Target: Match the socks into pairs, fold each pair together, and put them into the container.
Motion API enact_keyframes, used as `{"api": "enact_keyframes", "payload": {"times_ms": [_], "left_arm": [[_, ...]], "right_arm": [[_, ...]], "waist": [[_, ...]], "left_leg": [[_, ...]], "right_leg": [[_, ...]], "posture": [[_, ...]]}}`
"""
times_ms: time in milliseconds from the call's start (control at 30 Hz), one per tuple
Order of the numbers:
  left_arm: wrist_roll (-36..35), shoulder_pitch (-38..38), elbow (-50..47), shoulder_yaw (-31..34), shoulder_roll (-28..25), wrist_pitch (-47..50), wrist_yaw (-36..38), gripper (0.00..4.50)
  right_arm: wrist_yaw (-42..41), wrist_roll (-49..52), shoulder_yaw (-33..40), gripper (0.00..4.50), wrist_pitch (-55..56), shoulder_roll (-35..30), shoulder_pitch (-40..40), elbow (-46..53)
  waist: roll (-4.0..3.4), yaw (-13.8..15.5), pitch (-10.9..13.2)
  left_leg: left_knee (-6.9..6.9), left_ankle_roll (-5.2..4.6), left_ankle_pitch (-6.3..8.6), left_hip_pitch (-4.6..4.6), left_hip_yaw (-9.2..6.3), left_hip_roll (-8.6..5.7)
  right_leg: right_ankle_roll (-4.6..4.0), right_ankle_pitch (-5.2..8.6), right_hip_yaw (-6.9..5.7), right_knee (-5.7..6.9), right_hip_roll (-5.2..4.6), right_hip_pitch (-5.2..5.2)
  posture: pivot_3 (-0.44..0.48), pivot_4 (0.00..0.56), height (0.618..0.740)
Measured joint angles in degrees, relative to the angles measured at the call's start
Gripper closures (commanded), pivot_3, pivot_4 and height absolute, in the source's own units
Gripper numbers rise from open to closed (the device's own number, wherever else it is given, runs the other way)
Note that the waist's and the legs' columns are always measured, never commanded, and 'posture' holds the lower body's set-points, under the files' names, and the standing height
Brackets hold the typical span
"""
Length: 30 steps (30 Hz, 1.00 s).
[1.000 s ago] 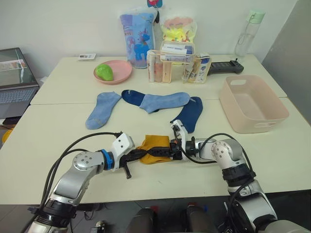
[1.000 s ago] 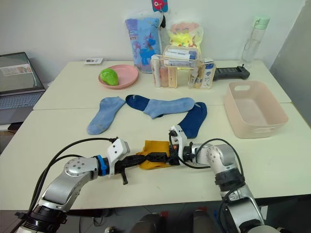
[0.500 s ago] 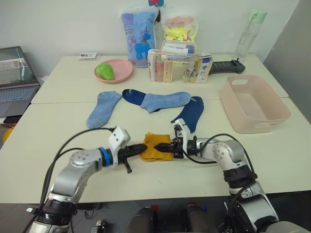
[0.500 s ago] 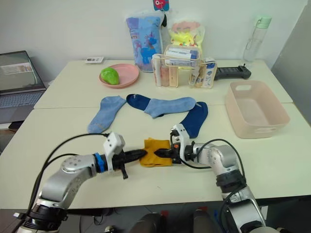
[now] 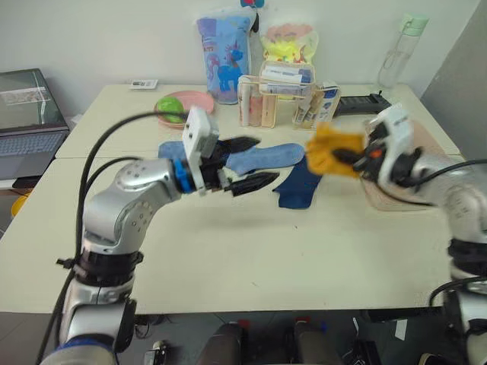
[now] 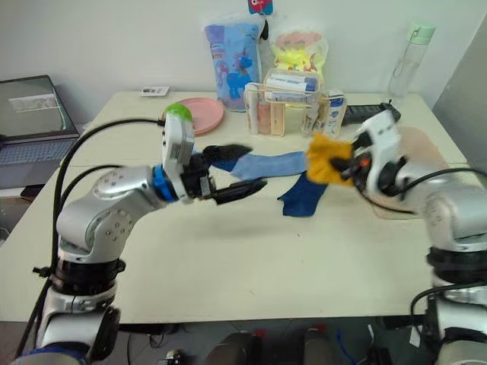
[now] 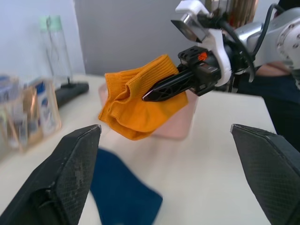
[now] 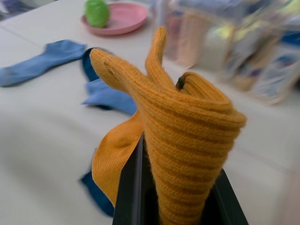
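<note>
- The big white table (image 5: 228, 251) holds everything. The socks not yet paired lie in the middle of it, and the robot's arms reach over them.
- The container (image 6: 426, 148), a pale pink tub, sits on the right side of the table. The right arm hides most of it, so I cannot tell what is in it.
- The right gripper (image 5: 346, 157) is up in the air just left of the tub. It is pinched tight on the folded yellow pair (image 5: 329, 149), and the pair hangs off the table.
- The left gripper (image 5: 247, 163) floats over the middle of the table. Its two black fingers are spread wide apart and hold nothing.
- The step now looks like dropping the yellow pair into the tub. To do it well, I think the right gripper should go on to the right until the pair is over the middle of the tub, go down low, and only then let go. If it lets go too soon, the pair could land on the rim or come unfolded.
- A light blue sock (image 5: 266, 156) and a navy sock (image 5: 298, 186) lie under the arms. They touch each other.
- The round pink plate (image 5: 199, 99) at the far left holds a green thing (image 5: 169, 107).
- The clear organiser (image 5: 280, 103) at the far side is full of tubes and bottles.
</note>
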<state>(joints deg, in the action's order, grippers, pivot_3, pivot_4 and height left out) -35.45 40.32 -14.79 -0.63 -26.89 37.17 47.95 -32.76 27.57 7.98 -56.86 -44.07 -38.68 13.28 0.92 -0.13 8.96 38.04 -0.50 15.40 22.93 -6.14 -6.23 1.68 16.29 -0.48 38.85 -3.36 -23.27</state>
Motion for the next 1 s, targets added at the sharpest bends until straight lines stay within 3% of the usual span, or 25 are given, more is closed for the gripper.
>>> {"api": "enact_keyframes", "payload": {"times_ms": [133,300,533,833,1000], "left_arm": [[5.22,5.43,5.73,-5.00,6.49,-5.23,-1.49,0.01],[10.20,9.36,12.27,-8.20,12.66,-10.92,-3.45,0.01],[11.11,7.59,10.58,-9.65,14.91,-11.30,-3.51,0.01],[11.13,1.74,4.91,-10.00,12.65,-8.07,-4.90,0.01],[11.18,1.44,3.39,-9.96,12.57,-7.16,-6.59,0.00]], "right_arm": [[0.56,-10.82,-2.03,4.50,12.81,-9.13,-0.46,-7.19],[-0.91,-28.09,-11.04,4.50,36.69,-17.22,-2.55,-21.44],[-4.11,-42.15,-22.84,4.50,57.69,-14.74,-8.37,-41.58],[-7.70,-53.54,-30.81,4.50,72.46,-9.63,-17.28,-65.37],[-9.97,-55.68,-31.84,2.82,75.89,-8.54,-20.86,-70.54]], "waist": [[0.01,0.14,0.02],[0.03,-0.42,0.02],[0.01,-1.02,0.03],[0.02,-1.33,0.04],[-0.02,-1.36,0.06]], "left_leg": [[0.09,-0.01,-0.01,0.01,0.15,-0.02],[-0.04,0.00,-0.01,-0.12,0.35,0.10],[-0.06,0.02,-0.02,-0.11,0.46,0.11],[-0.05,0.03,-0.02,-0.12,0.47,0.10],[-0.04,0.03,-0.02,-0.12,0.47,0.09]], "right_leg": [[0.01,-0.01,0.07,0.09,-0.02,0.00],[0.00,0.00,0.20,0.10,0.05,-0.01],[0.00,0.00,0.37,0.13,0.07,-0.10],[0.00,0.00,0.41,0.12,0.08,-0.10],[0.00,0.00,0.43,0.11,0.08,-0.11]], "posture": [[0.000,0.150,0.740],[0.000,0.150,0.740],[0.000,0.150,0.740],[0.000,0.150,0.740],[0.000,0.150,0.740]]}}
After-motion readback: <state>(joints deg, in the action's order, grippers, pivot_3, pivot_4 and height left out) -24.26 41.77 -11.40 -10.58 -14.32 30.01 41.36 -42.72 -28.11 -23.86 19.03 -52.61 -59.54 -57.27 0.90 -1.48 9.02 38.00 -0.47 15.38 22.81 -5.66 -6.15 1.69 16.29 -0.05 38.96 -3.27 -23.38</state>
